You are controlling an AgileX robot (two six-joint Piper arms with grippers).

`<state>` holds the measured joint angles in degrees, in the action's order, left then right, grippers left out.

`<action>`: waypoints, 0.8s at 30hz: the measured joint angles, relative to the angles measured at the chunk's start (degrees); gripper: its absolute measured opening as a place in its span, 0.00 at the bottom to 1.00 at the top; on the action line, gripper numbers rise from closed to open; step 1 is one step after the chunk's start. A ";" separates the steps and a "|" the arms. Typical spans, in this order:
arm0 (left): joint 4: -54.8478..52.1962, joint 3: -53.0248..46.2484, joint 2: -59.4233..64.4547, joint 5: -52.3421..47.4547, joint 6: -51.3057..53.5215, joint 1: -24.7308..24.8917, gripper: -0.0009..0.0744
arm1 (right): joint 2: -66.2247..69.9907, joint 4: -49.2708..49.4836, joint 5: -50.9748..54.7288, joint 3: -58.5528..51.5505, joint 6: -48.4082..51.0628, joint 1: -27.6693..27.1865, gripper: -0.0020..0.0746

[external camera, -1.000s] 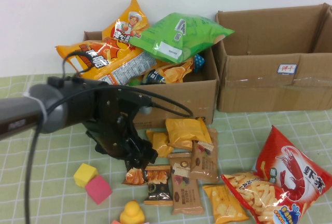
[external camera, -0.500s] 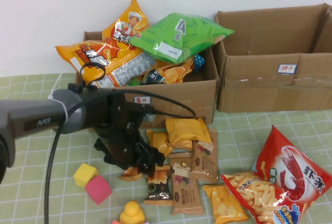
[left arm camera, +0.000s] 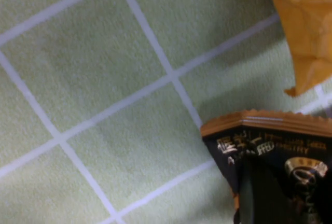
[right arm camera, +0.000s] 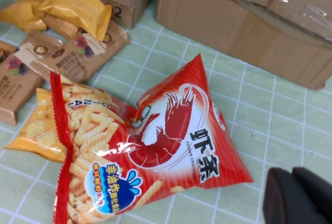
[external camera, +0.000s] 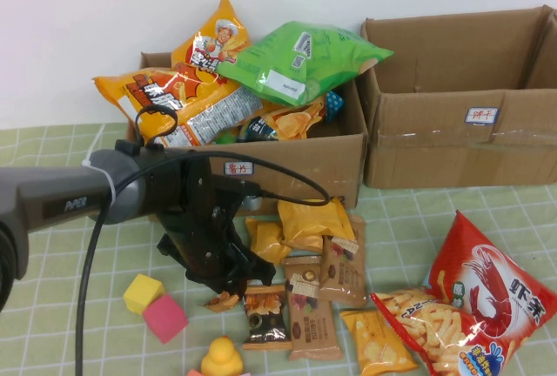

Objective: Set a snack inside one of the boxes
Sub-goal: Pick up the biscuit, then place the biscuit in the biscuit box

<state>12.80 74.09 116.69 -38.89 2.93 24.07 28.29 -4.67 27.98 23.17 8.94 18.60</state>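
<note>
Cardboard boxes, two, are set side by side at the back of a green checked cloth [external camera: 87, 219]. Left box [external camera: 305, 158]: heaped past its rim with big bags, orange ones [external camera: 174, 97] and a green one [external camera: 300, 58] on top. Right box [external camera: 461, 145]: white label on the front; nothing can be seen inside from this angle.

Left gripper [external camera: 228, 285]: lowered onto the cloth in front of the left box, at the left edge of a cluster of small packets. A dark packet with an orange edge [external camera: 224, 299] is seen pinched at its tip, one corner poking out below; in the left wrist view the same packet [left arm camera: 270, 151] is seen lying against a finger, so the fingers are judged to be nearly closed on it, though the hold cannot be confirmed as firm.

Bearing: the left box lies directly behind the left gripper and much nearer than the right one, but a lift and a move to the right box is what is called for. The existing heap is judged to leave little room.

Right gripper [right arm camera: 298, 195]: only a dark edge is shown in its own view, beside a red shrimp-chip bag [right arm camera: 155, 146]; it is shut on nothing.

Loose items: brown bars [external camera: 309, 302], yellow packets [external camera: 309, 219], yellow and pink blocks [external camera: 157, 306], a yellow duck [external camera: 222, 359].
</note>
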 joint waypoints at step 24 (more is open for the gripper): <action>32.05 32.62 -3.16 -4.98 35.72 7.13 0.21 | 0.00 -1.20 -0.24 0.00 -0.02 0.00 0.04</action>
<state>44.85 106.71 113.53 -43.87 38.65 31.20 28.29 -5.86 27.73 23.17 8.93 18.60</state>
